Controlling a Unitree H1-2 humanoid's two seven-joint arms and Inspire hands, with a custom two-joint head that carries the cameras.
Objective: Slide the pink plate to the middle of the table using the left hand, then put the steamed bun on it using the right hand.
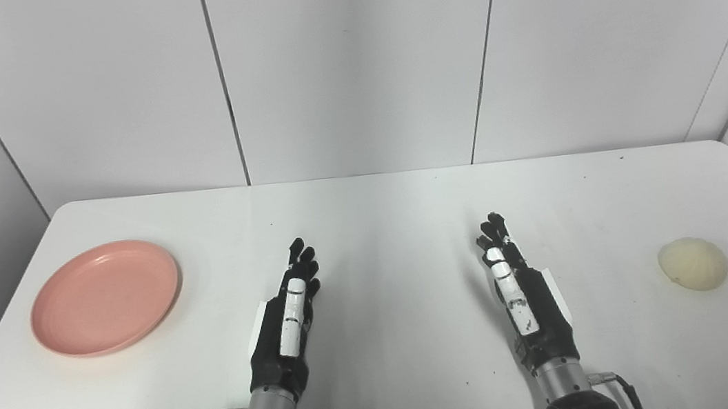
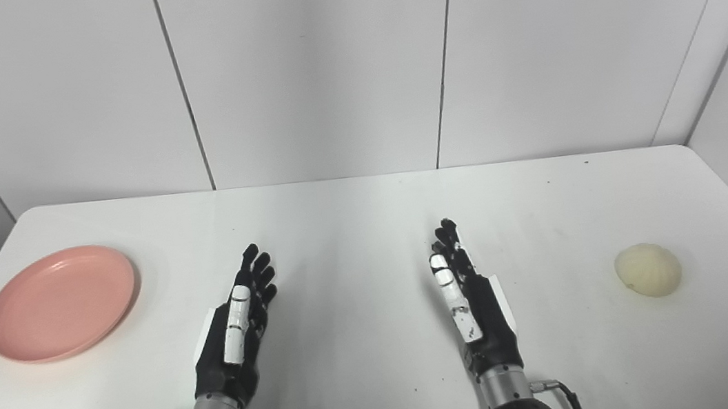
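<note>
- Near the front edge of the table (image 1: 364, 204), on either side of its midline: the left hand (image 1: 291, 314) and the right hand (image 1: 520, 289), both edge-up with fingers extended forward and held close together, gripping nothing and touching neither task object.
- Left hand: its fingers (image 1: 301, 257) point toward the far edge; the pink plate (image 1: 106, 296) lies well apart, toward the left edge.
- Right hand: its fingers (image 2: 448, 239) are likewise straight and empty; the steamed bun (image 1: 693, 263) lies well apart, near the right edge.
- Step in hand (judgement): none is begun; the plate is not yet slid, so the first step is pending.
- Next move (judgement): the left hand must travel toward the left edge, set its fingers on or against the plate's rim, and push it toward the table's middle, now bare between the two hands.
- Pink plate: round, shallow, raised rim, matte salmon surface, empty, lying flat.
- Steamed bun: pale cream, domed, faintly ribbed with pleats, resting alone on the tabletop.
</note>
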